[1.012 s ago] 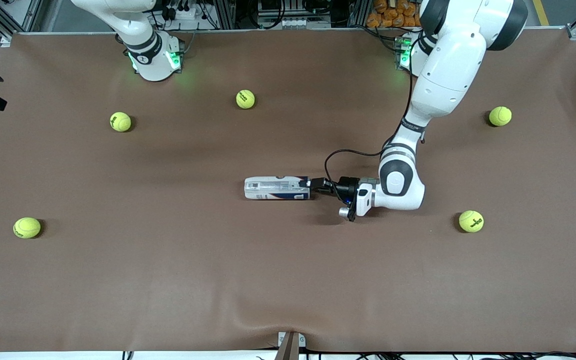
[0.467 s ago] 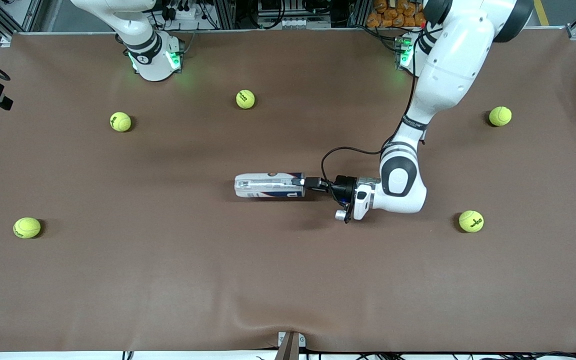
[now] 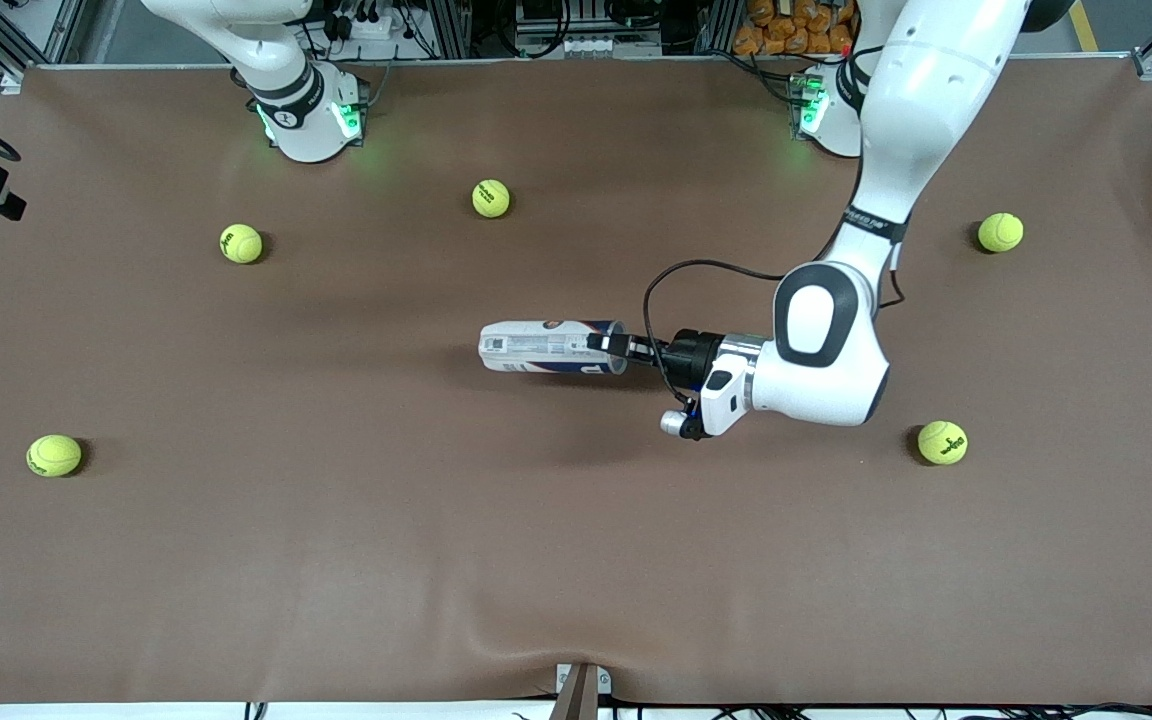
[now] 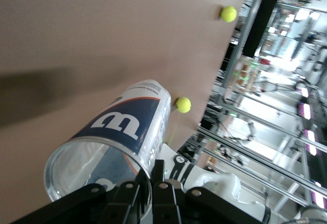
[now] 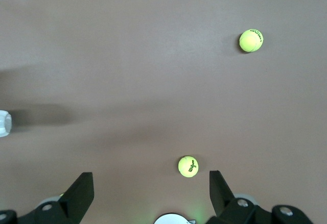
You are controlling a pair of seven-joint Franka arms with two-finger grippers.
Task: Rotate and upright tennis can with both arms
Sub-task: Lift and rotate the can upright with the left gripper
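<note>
Brown counter (image 3: pixel 336 560) carries scattered tennis balls (image 3: pixel 54 455). The left gripper (image 3: pixel 614 346) has its fingers (image 4: pixel 164 196) clamped on the open rim of the tennis can (image 3: pixel 548 347), seemingly lifted, lying sideways. The right gripper (image 5: pixel 148 193) waits, fingers apart.

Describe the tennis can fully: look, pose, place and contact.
The tennis can is a slim clear plastic cylinder with a white, dark blue and red label and a large "W". It is empty, its open mouth facing the left hand, whose fingers pinch its rim. It lies roughly level, held over the middle of the brown table. Nothing else touches it.
</note>
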